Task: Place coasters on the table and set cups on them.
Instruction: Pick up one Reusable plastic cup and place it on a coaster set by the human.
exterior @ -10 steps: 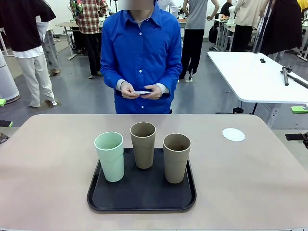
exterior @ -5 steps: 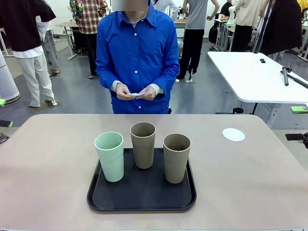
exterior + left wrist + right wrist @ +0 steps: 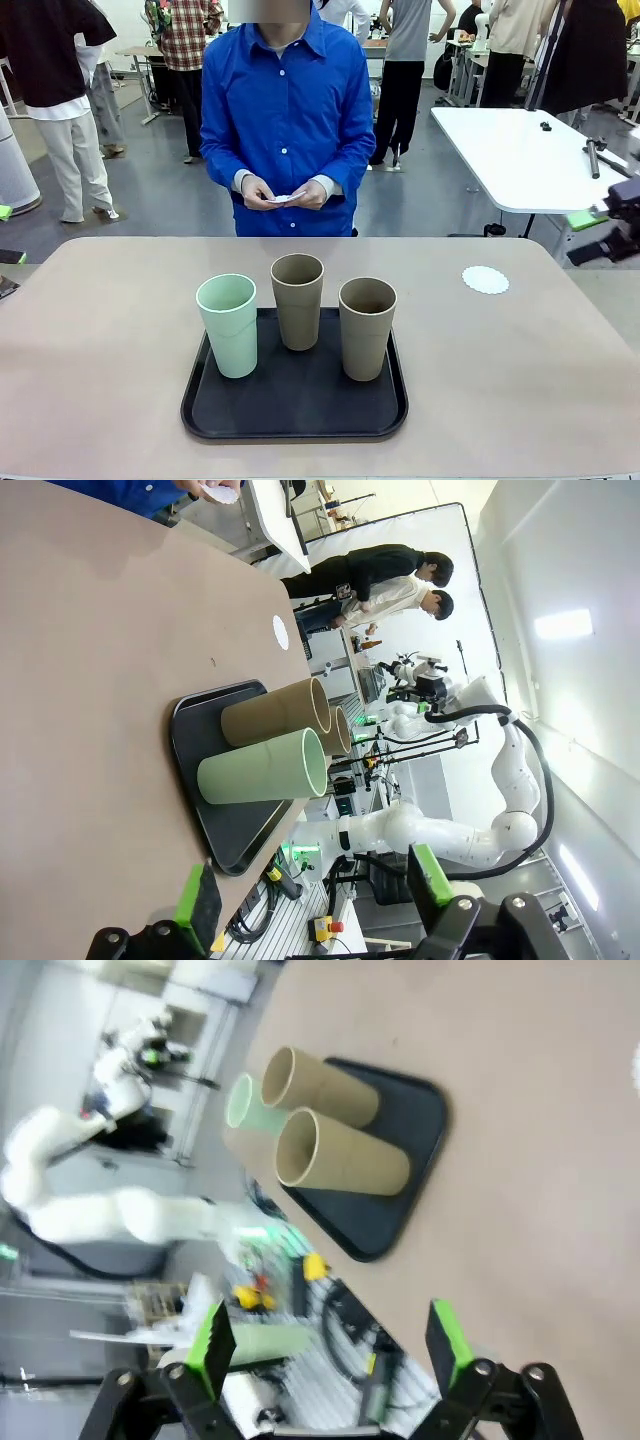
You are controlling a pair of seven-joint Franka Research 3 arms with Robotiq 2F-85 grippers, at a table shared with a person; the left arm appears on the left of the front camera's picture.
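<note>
Three cups stand on a black tray (image 3: 296, 405) near the middle of the table (image 3: 100, 330): a mint green cup (image 3: 229, 325) at the left and two tan-brown cups (image 3: 298, 300) (image 3: 367, 327) to its right. One white lacy coaster (image 3: 485, 279) lies on the table at the far right. The person across the table holds more coasters (image 3: 290, 196) in both hands. My right gripper (image 3: 330, 1345) is open and hangs above the table's right side, with the cups (image 3: 340, 1155) ahead of it. My left gripper (image 3: 315, 890) is open by the table's left edge, facing the mint cup (image 3: 265, 777).
A white table (image 3: 520, 160) stands behind at the right. Other people stand farther back. Bare tabletop lies to the left and right of the tray and in front of the person.
My right gripper has risen into view at the right edge of the front view. The person has shifted slightly left, still handling the coasters. The cups and the lying coaster have not moved.
</note>
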